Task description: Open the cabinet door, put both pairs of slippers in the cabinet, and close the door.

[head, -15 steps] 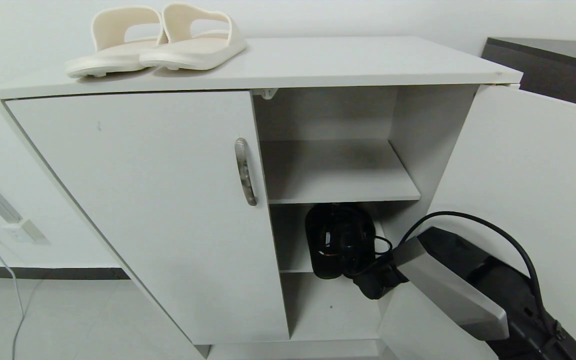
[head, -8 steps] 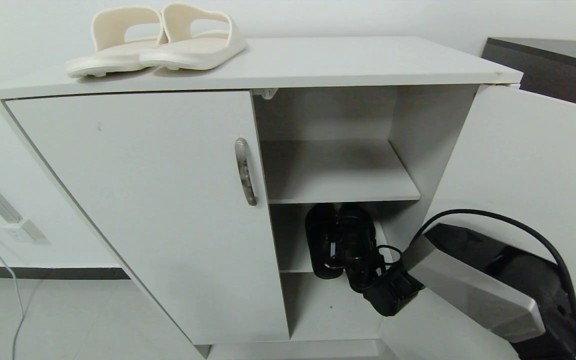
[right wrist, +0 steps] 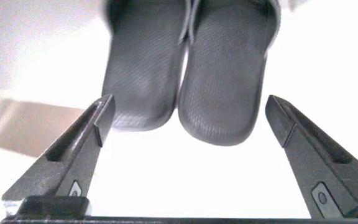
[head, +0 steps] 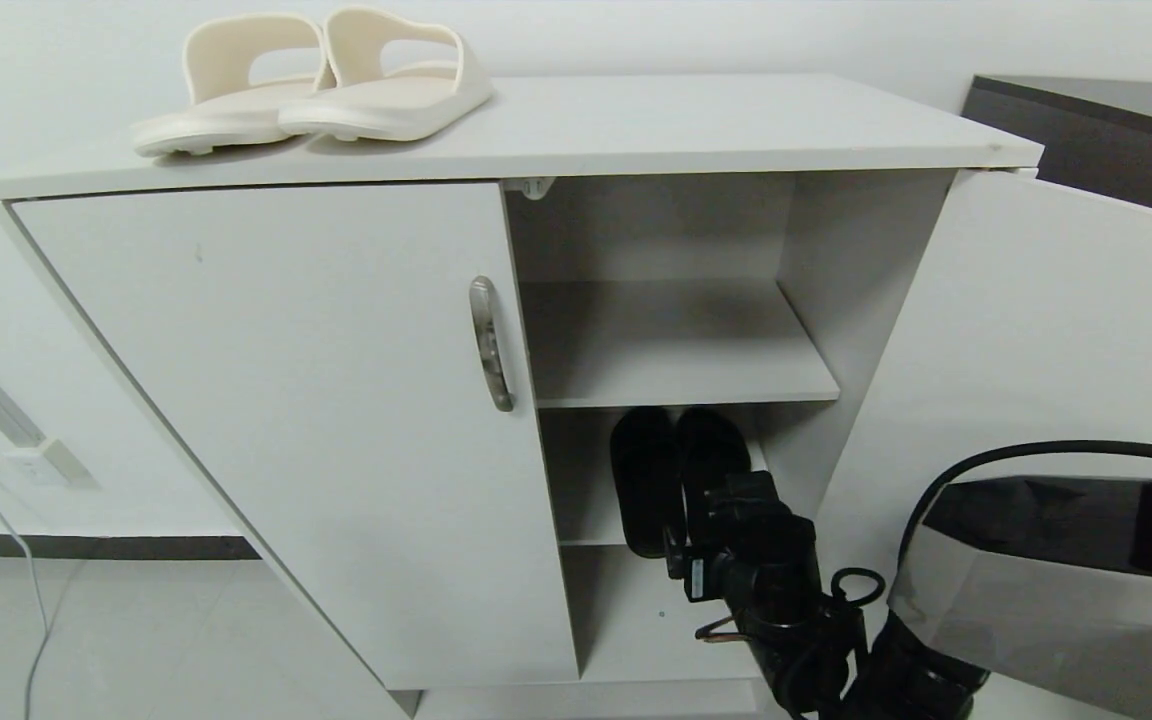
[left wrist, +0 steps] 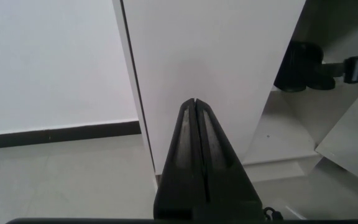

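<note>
Right hand [right wrist: 189, 109] backed out wide open, black rubber slippers [head: 644, 480] left shelved lower centre; cream foam slippers [head: 316, 80] upper left next.

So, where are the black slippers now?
Head view: the black slippers lie side by side on the cabinet's second shelf, right compartment, just beyond the right gripper.

Cabinet [head: 696, 115], plain white throughout; door handle [head: 491, 343], silvery metal; cream slippers [head: 316, 80], one even tone, unpatterned; black slippers [right wrist: 219, 74], surface marked with a fine, dense grain; left gripper [left wrist: 194, 104] and right gripper [right wrist: 189, 102], black; skirting board [head: 86, 546], dark; floor [head: 136, 640], pale grey.
</note>
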You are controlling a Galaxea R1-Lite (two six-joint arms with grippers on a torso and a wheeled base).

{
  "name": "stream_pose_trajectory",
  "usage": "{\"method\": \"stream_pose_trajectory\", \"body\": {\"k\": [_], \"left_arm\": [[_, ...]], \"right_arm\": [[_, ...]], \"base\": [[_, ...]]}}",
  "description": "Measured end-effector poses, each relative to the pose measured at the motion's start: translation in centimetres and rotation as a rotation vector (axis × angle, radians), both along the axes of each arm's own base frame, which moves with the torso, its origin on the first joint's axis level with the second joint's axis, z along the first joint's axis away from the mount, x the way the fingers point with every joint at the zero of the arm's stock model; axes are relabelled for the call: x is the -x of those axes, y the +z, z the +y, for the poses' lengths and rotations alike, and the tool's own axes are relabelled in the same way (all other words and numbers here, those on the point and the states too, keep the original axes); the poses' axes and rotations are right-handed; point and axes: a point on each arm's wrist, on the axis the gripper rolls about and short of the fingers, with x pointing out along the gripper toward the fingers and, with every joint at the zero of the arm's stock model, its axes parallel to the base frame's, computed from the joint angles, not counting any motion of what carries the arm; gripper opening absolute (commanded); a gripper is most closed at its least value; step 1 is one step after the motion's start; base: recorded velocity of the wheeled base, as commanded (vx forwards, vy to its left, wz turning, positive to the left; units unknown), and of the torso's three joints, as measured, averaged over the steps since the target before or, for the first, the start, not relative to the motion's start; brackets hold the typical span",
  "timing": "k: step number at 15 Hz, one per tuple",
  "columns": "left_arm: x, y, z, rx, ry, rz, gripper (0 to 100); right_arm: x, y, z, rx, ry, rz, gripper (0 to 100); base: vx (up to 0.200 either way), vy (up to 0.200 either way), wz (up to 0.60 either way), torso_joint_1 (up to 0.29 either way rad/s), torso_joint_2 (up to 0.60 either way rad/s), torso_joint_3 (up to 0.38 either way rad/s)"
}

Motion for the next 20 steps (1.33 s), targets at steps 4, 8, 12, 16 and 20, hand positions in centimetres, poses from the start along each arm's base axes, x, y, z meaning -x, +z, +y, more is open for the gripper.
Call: {"method": "stream_pose_trajectory", "body": {"k": [4,8,12,16,20], "left_arm": [[0.0,0.0,0.0,0.001,0.0,0.0,0],[0.0,0.0,0.0,0.002,0.0,0.0,0],[0.0,0.0,0.0,0.002,0.0,0.0,0],[0.0,0.0,0.0,0.003,0.001,0.0,0],[0.0,0.0,0.0,0.002,0.001,0.0,0]], "right_arm": [[2.1,0.8,-0.3,-0.008,0.03,-0.014,100],[2.5,1.1,-0.1,-0.001,0.044,-0.019,100],[2.6,1.1,-0.2,0.002,0.046,-0.019,100],[2.8,0.9,-0.3,0.011,0.048,-0.011,100],[3.0,0.6,-0.8,0.012,0.044,-0.008,100]], "base": [[0.0,0.0,0.0,0.0,0.0,0.0],[-0.2,0.0,0.0,-0.001,0.0,0.004],[-0.2,0.0,0.0,0.002,0.0,0.002],[-0.15,0.0,0.0,-0.001,0.0,0.002],[0.0,0.0,0.0,0.0,0.0,0.0]]}}
